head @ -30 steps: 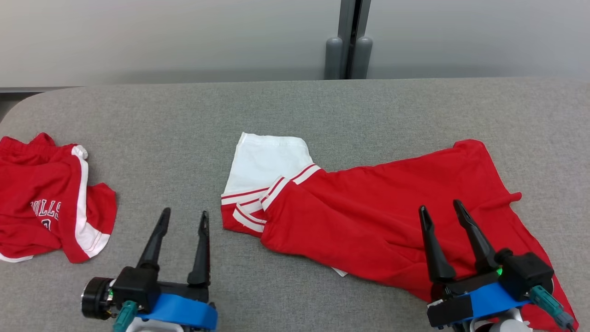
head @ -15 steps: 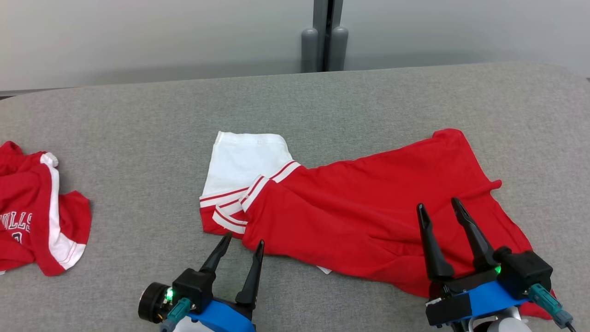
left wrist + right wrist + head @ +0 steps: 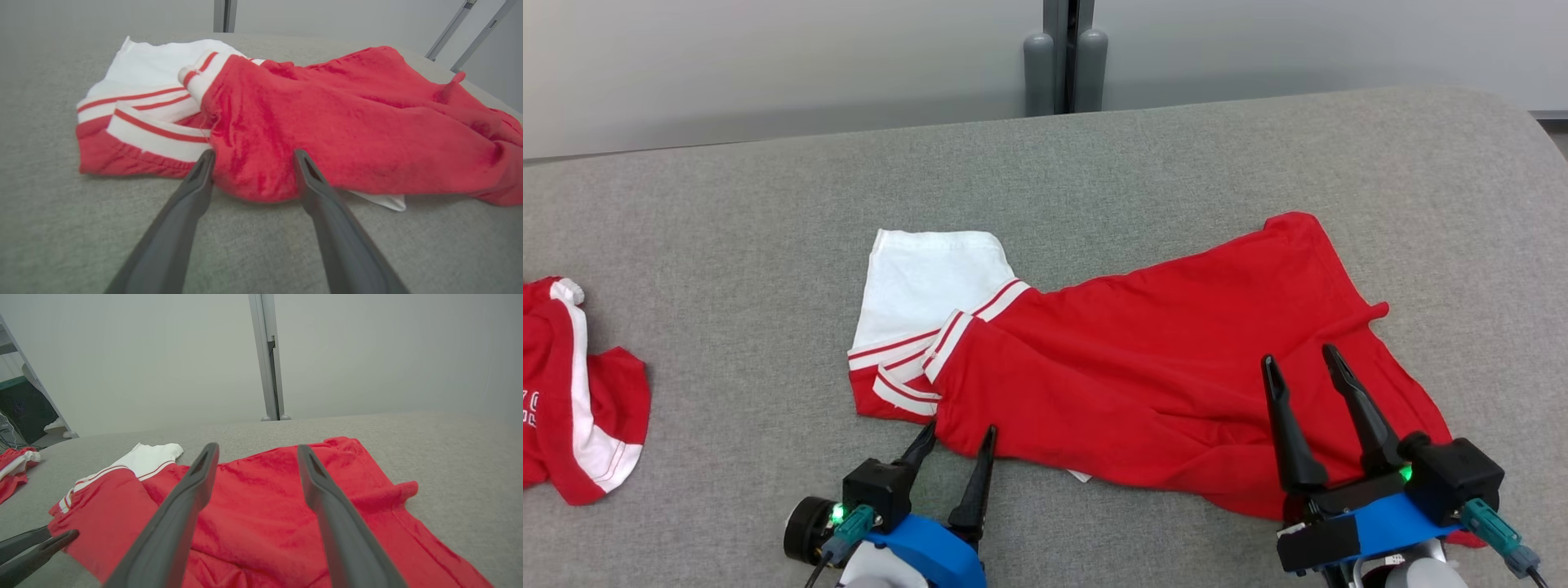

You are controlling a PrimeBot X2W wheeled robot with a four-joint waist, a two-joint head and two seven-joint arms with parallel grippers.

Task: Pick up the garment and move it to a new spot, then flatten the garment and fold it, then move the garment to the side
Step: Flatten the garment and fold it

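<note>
Finds the red garment [image 3: 1143,367] spread crooked across the middle and right of the grey table [image 3: 768,180], white striped end folded toward the left, well apart from a second red piece [image 3: 580,408] at the far left edge. Brings the left gripper [image 3: 960,427] in from open tabletop a second ago to the garment's near-left fold, fingers spread wide and straddling the rounded red edge (seen from the left wrist: fold right between the tips, not yet pinched). Keeps the right gripper [image 3: 1298,354] in the same place above the garment's right part, equally wide, holding nothing. Reads the leftward slide of everything in the head view as the camera turning, not cloth moving. Points, probably, to a one-handed tug about to start: left fingers still to close on the fold, right staying open above the cloth.
</note>
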